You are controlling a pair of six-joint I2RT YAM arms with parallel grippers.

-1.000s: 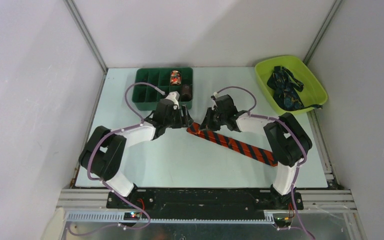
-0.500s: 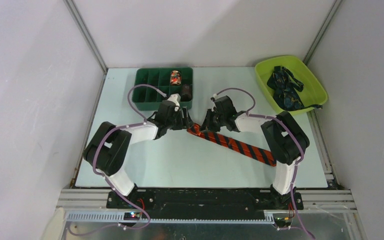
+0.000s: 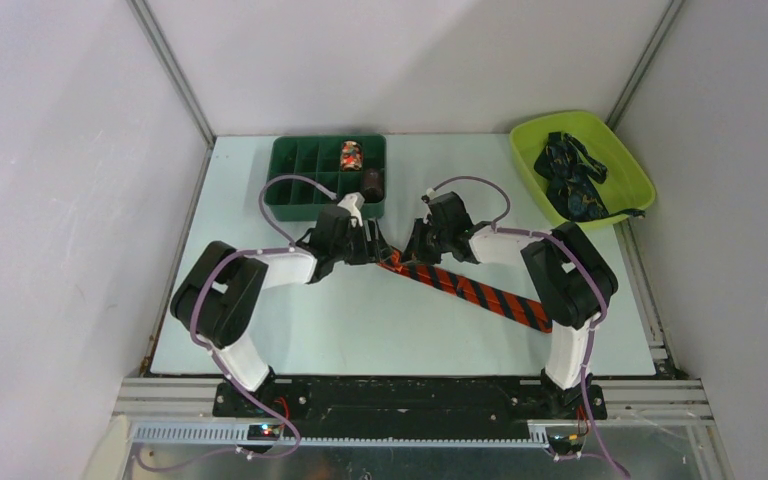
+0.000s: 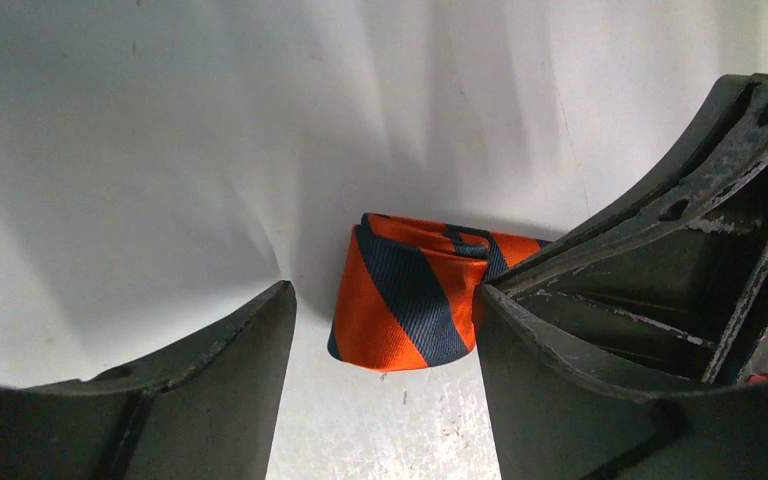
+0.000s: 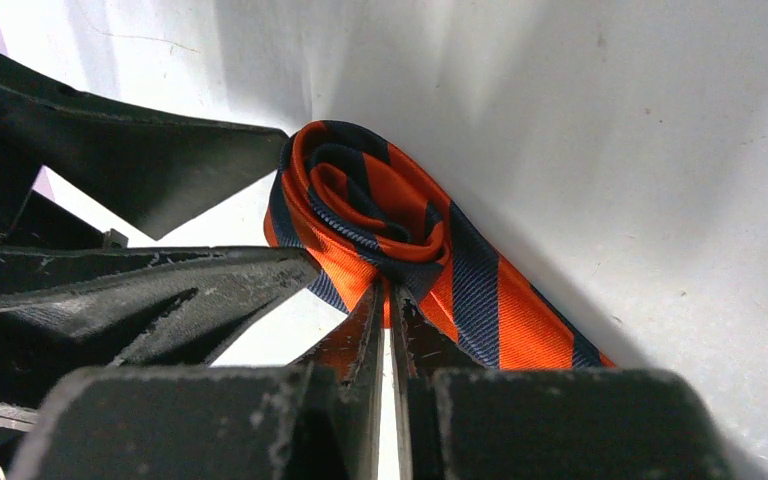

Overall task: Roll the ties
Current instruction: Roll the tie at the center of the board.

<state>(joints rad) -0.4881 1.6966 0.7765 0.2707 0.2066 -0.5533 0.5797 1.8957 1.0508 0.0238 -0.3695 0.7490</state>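
Note:
An orange tie (image 3: 470,288) with dark diagonal stripes lies slanted across the middle of the table. Its upper-left end is wound into a small roll (image 3: 392,262). My right gripper (image 3: 412,252) is shut on a fold of fabric at the edge of the roll (image 5: 360,215), fingertips (image 5: 388,290) pinching it. My left gripper (image 3: 375,250) stands open around the roll (image 4: 410,305) from the other side, its right finger (image 4: 520,320) against the fabric and its left finger apart. Dark navy ties (image 3: 572,175) lie heaped in a lime bin.
A green compartment tray (image 3: 300,160) stands at the back left, with a small colourful roll (image 3: 350,155) and a dark roll (image 3: 372,183) in it. The lime bin (image 3: 625,150) sits at the back right corner. Purple cables loop over both arms.
My left arm has moved down, closer to the roll. The rolled end of the tie has shifted slightly rightward along the strip. The right gripper has kept its hold.

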